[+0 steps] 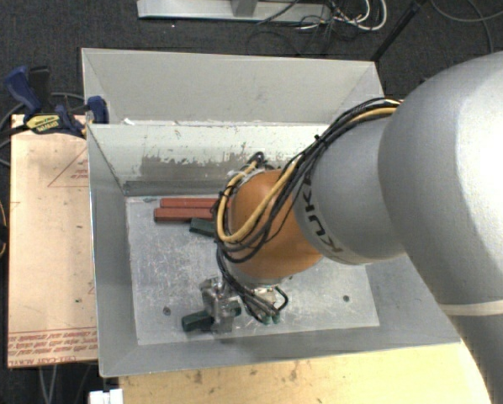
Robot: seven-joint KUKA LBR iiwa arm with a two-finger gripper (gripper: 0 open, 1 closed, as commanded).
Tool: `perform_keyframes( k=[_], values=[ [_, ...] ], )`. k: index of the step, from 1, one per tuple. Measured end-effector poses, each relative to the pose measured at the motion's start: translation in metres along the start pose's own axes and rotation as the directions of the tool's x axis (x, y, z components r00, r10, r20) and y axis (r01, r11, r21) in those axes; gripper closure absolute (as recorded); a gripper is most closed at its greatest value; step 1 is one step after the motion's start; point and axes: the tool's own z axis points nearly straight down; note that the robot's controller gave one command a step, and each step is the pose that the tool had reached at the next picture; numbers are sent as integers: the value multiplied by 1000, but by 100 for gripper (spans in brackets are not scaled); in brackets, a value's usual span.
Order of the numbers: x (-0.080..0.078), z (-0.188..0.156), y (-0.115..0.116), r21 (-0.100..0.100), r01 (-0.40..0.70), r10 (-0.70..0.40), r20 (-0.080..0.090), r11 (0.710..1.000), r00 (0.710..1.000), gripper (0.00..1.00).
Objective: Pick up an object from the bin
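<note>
Dark green piece (194,321), small, flat-looking and matte, lies on the bin's floor near the front wall, left of the middle, with one end pointing left and the other reaching under the gripper (220,312). The gripper is a compact block of bright, scuffed metal with small fittings and thin wires about it, set low over the floor and just beside or touching that piece; which of the two cannot be told, nor whether the claw is released, clenched or grasping anything, since its lower end merges with the dark piece and its shadow. Above it sits the smooth, rounded orange cover (272,234) of the wrist, glossy like a shell, with black and yellow cables (260,204) looping across it and running back along the broad, pale grey, cylindrical arm (386,183) that comes in from the right. The bin (150,251) is of dull grey sheet metal, its floor scratched and speckled, its back wall streaked with darker wear. Towards the back left of the floor lie two long, straight reddish-brown bars (182,210) with square edges, side by side, lengthwise along the back wall and well apart from the gripper. Just beside their right ends a second dark green piece (203,225) shows, partly hidden under the orange cover.
</note>
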Motion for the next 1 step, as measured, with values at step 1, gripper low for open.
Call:
perform_keyframes(
  k=[1],
  values=[
    [4,-160,1,1,38,-38,11,999,999,100]
  ],
)
